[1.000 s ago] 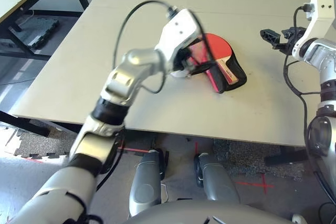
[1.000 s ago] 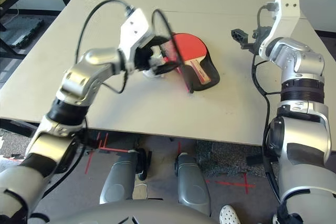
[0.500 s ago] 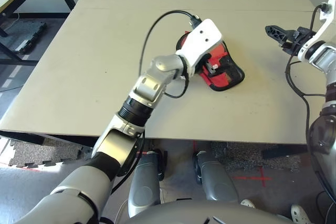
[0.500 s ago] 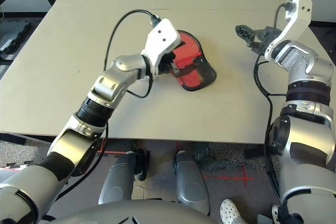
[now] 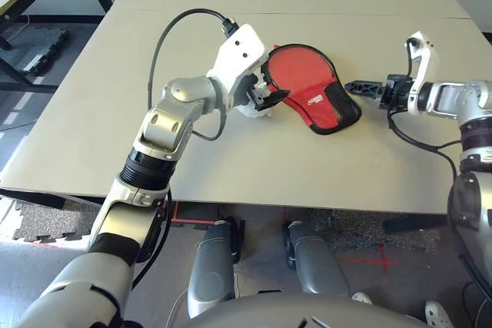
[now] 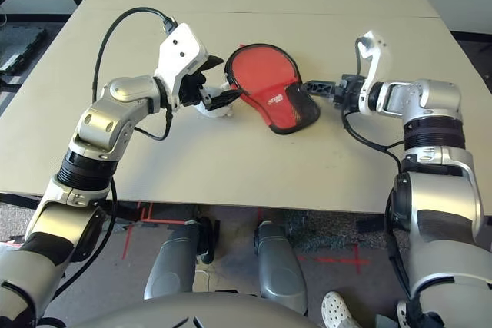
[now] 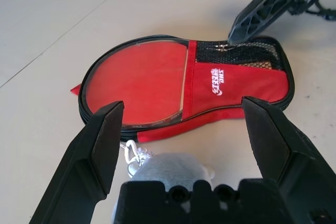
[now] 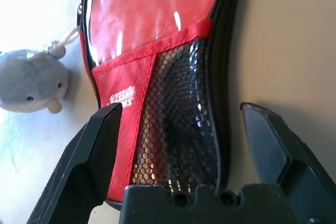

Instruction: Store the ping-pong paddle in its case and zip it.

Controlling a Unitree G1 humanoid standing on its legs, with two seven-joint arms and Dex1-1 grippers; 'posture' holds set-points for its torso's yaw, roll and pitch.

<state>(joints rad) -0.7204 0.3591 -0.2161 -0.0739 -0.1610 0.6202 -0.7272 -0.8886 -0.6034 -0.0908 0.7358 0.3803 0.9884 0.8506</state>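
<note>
While the case (image 5: 311, 90) lies flat mid-table with its flap down, I've got both grippers open and empty, one at each side of it.

Nearest me: left gripper (image 7: 184, 129), fingers spread wide, holding nothing. It sits just beside the case's wide end, with the pompom (image 7: 168, 169) directly under the fingers. The charm hangs off the zipper pull, so my read is that I'm lined up here to take the pull and run the zip.

Next out: the case itself. Red side up, white logo (image 7: 219, 81) showing, black mesh pocket (image 8: 178, 114) at the narrow end, black zipper edge all round. The paddle shows through the clear window. Judging by the round red face behind it, it's inside, so the stow step looks done. From the left wrist view the near edge looks layered rather than sealed, so I'd call the zip not yet closed, but I can't confirm that.

Far side: right gripper (image 5: 361, 87), fingers also apart, gripping nothing, straddling the mesh end. Tips are at the case's rim; can't tell if they touch it. Likely purpose: pin that end so the case doesn't slide when the left pulls.

Risk: grabbing fluff instead of the pull.
</note>
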